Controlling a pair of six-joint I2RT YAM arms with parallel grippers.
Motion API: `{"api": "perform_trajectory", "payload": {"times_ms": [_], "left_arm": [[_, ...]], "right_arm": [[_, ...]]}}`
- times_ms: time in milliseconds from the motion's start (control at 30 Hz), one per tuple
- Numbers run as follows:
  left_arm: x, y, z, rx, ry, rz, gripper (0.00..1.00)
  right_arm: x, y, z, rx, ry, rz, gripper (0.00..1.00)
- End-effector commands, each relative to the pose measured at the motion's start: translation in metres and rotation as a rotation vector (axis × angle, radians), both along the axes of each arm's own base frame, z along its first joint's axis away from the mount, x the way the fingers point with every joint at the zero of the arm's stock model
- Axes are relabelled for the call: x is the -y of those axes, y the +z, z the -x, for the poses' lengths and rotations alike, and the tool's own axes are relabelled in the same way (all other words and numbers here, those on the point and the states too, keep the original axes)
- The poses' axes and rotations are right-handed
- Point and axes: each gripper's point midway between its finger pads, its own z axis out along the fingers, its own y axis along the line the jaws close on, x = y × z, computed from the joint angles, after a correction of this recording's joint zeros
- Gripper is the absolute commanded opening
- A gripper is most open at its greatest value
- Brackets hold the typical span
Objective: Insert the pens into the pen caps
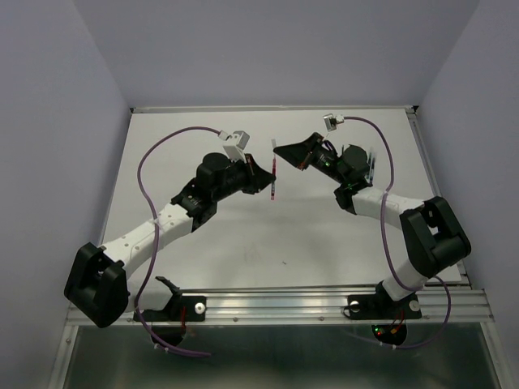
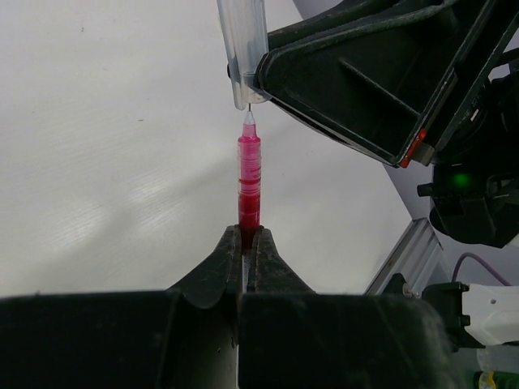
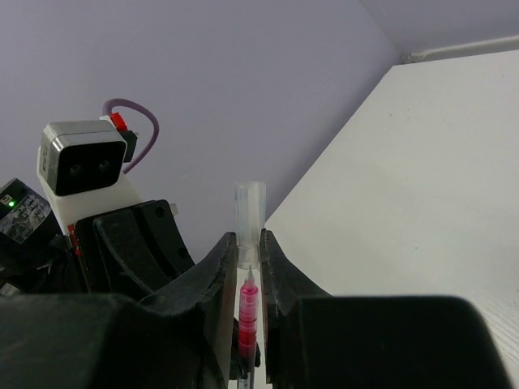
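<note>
My left gripper (image 1: 263, 180) is shut on the middle of a maroon-red pen (image 1: 275, 174), held above the white table (image 1: 324, 235). In the left wrist view the pen (image 2: 249, 182) stands up from the gripper (image 2: 250, 235), its fine tip just at the open mouth of a translucent pen cap (image 2: 243, 49). My right gripper (image 1: 281, 148) is shut on that cap (image 3: 250, 212). In the right wrist view the pen (image 3: 246, 312) rises between my right gripper's (image 3: 250, 243) fingers, in line with the cap. The other pens and caps are partly hidden behind my right arm.
Purple walls enclose the table on three sides. A metal rail (image 1: 284, 304) runs along the near edge and another along the right edge (image 2: 405, 251). The left wrist camera (image 3: 85, 166) sits close to my right gripper.
</note>
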Motion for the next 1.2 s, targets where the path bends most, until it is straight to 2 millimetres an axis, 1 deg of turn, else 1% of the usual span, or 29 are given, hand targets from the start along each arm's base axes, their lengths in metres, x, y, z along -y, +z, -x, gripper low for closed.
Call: {"api": "perform_trajectory", "payload": {"times_ms": [0,167,300,467,567,700,833,933,967,1033,1100,1167], "left_arm": [[-0.001,0.031,0.0,0.096,0.004,0.055,0.0],[-0.003,0.036,0.002,0.115,0.006,0.06,0.0],[-0.003,0.034,0.004,0.115,0.0,0.059,0.0],[-0.004,0.031,0.001,0.097,0.018,0.063,0.0],[-0.004,0.033,-0.003,0.088,0.042,0.073,0.0],[0.0,0.037,-0.004,0.092,0.025,0.079,0.0],[0.002,0.031,0.0,0.077,0.003,0.073,0.0],[0.0,0.027,0.001,0.069,0.015,0.072,0.0],[-0.001,0.027,0.001,0.068,0.02,0.074,0.0],[-0.002,0.029,0.001,0.072,0.024,0.076,0.0],[-0.002,0.033,-0.002,0.079,0.037,0.086,0.0],[-0.003,0.042,-0.009,0.09,0.077,0.116,0.0]], "right_arm": [[0.0,0.02,0.012,0.066,0.015,-0.024,0.18],[-0.001,0.016,0.012,0.057,0.019,-0.028,0.19],[-0.002,0.017,0.012,0.056,0.03,-0.038,0.19],[-0.003,0.02,0.016,0.055,0.052,-0.063,0.19],[-0.001,0.02,0.018,0.055,0.045,-0.072,0.19],[0.002,0.023,0.019,0.061,0.031,-0.077,0.19],[0.007,0.026,0.013,0.074,-0.02,-0.081,0.21],[0.01,0.032,0.009,0.09,-0.054,-0.078,0.21],[0.01,0.036,0.011,0.095,-0.05,-0.08,0.21],[0.009,0.036,0.013,0.098,-0.039,-0.079,0.2],[0.01,0.031,0.015,0.081,-0.035,-0.072,0.2],[0.011,0.028,0.016,0.066,-0.039,-0.086,0.2]]}}
